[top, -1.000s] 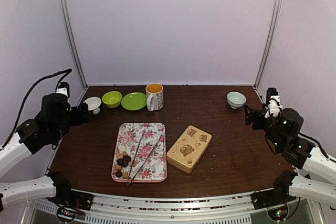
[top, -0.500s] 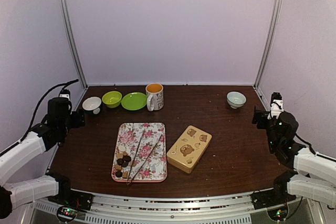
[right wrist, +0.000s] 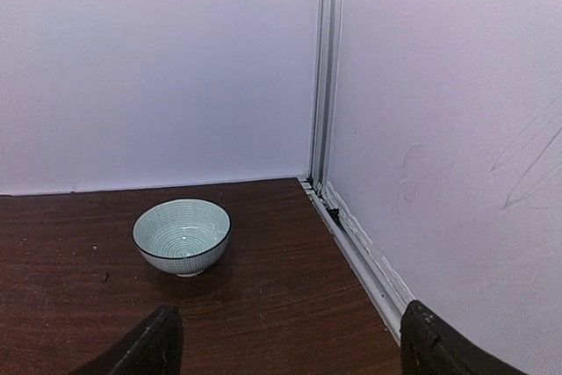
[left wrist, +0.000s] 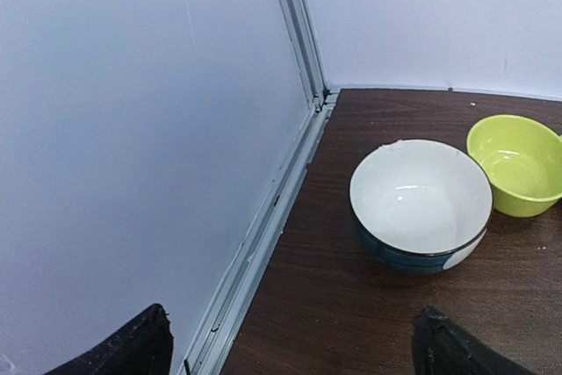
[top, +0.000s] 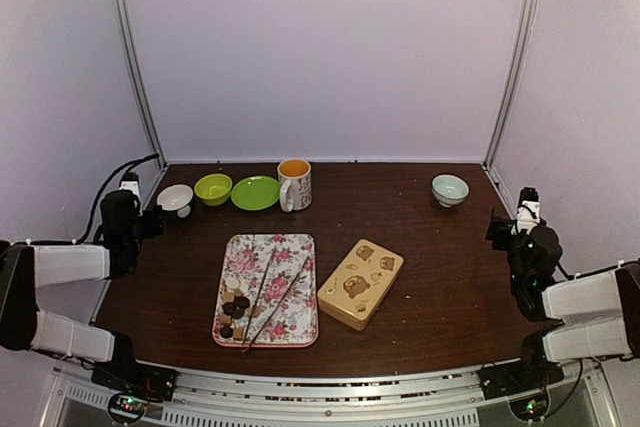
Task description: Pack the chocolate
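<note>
The chocolate (top: pixel 233 313), several dark round and pale blocky pieces, lies at the near left corner of a floral tray (top: pixel 290 247) in the top view. A tan wooden box (top: pixel 360 283) with bear pictures sits just right of the tray. My left gripper (top: pixel 152 221) hangs at the table's left edge, far from the tray, open and empty; the left wrist view shows its fingertips (left wrist: pixel 145 344) wide apart. My right gripper (top: pixel 500 231) is at the right edge, also open and empty, with its fingertips (right wrist: pixel 162 335) spread over bare table.
Metal tongs (top: pixel 272 297) lie along the tray. A white bowl (left wrist: pixel 420 204), a green bowl (left wrist: pixel 518 164), a green saucer (top: pixel 255 193) and a floral mug (top: pixel 294 184) line the back left. A teal bowl (right wrist: pixel 182 234) stands at the back right. Walls close both sides.
Both arms have folded back and down toward the table's side edges. The left gripper stays wide open; the right one is open too. Nothing on the table moved.
</note>
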{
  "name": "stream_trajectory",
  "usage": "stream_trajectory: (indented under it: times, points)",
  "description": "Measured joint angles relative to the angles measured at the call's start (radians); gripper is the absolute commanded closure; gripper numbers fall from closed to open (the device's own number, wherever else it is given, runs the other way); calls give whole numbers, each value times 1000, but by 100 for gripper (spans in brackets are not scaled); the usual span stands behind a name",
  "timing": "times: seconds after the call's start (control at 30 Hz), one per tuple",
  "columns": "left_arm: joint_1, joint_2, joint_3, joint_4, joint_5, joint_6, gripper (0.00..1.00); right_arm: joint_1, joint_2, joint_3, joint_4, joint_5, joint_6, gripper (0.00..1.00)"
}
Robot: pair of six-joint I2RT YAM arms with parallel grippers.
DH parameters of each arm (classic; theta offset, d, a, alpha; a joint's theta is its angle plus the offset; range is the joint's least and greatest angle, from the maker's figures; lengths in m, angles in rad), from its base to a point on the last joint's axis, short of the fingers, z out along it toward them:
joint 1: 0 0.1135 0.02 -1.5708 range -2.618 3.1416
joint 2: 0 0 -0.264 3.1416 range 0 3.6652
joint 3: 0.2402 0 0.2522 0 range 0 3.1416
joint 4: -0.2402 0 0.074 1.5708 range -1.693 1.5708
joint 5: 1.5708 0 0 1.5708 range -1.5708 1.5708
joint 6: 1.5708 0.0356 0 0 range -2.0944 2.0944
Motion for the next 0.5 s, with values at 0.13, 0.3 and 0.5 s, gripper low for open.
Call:
stream_trajectory:
  times: [0.13, 0.3, 0.5]
  points:
    - [24, 79, -5, 114, 63, 52, 2, -31, 60, 0, 77, -18, 14, 15]
    - [58, 156, -33, 296, 185, 77, 2, -58, 175, 0, 206, -80, 27, 10]
    - [97, 195, -77, 410, 318, 96, 2, -79, 229, 37, 192, -135, 35, 0]
